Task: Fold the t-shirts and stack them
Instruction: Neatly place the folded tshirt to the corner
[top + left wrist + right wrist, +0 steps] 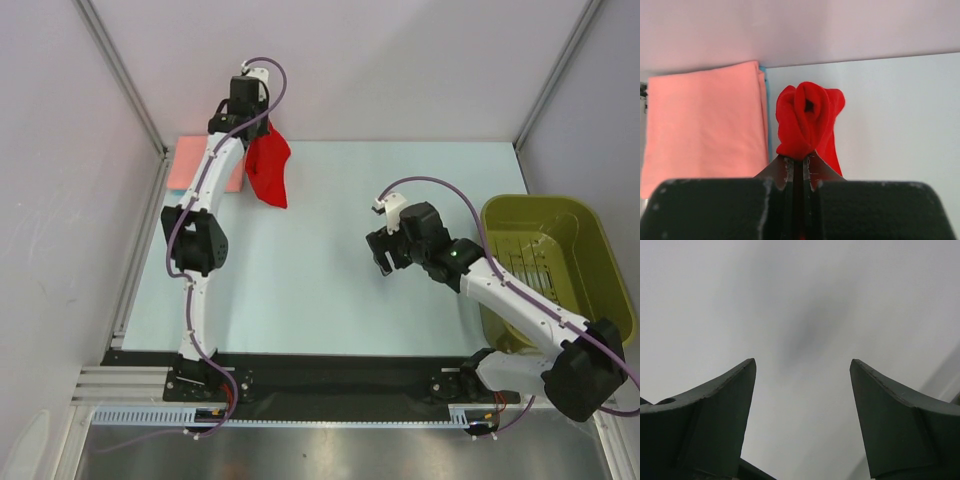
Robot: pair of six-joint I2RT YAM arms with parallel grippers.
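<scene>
The red t-shirt hangs bunched from my left gripper at the far left of the table. In the left wrist view the gripper is shut on a fold of the red shirt, which dangles above the table. The salmon-pink t-shirt lies folded flat at the far left corner, partly under the left arm; it shows with a thin light-blue edge in the left wrist view, just left of the red shirt. My right gripper is open and empty over the table's middle right.
An olive-green plastic basket stands at the right edge of the table, beside the right arm. Grey walls with metal frame posts close in the back and sides. A black rail runs along the near edge.
</scene>
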